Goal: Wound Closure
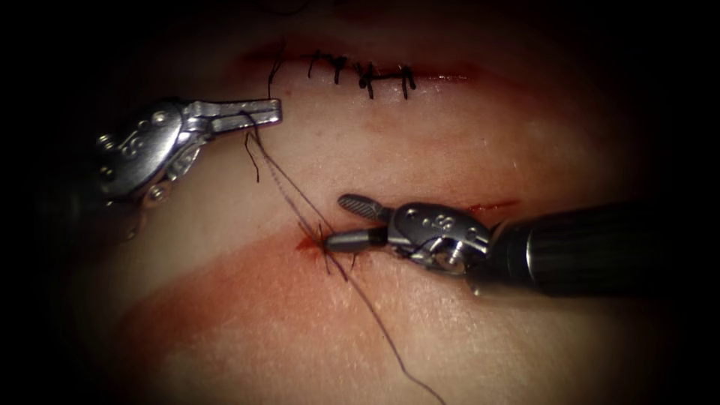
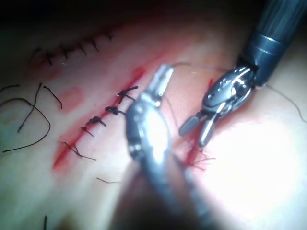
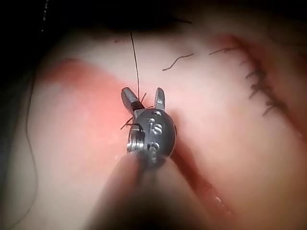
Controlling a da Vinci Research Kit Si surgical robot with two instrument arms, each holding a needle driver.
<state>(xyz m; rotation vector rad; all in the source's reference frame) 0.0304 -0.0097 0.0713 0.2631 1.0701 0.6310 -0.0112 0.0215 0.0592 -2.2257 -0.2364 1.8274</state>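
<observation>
Left tool: we see its fingers (image 1: 255, 112) pressed together, pinching the thread (image 1: 289, 191) left of the cut, above the tissue (image 1: 420, 157).
Right tool: its fingers (image 1: 352, 223) are spread, holding nothing, at the knot (image 1: 328, 251).
Thread: we follow it from the left tool down to the cut (image 1: 307, 244) and beyond.
Needle: we cannot make it out.
Stitches (image 1: 367, 75): a finished row lies farther back.

The left arm's steel needle driver (image 1: 262, 112) sits up left of the right arm's steel needle driver (image 1: 346, 222), dark suture thread (image 1: 289, 187) running between them across the pork tissue (image 1: 420, 150).
</observation>
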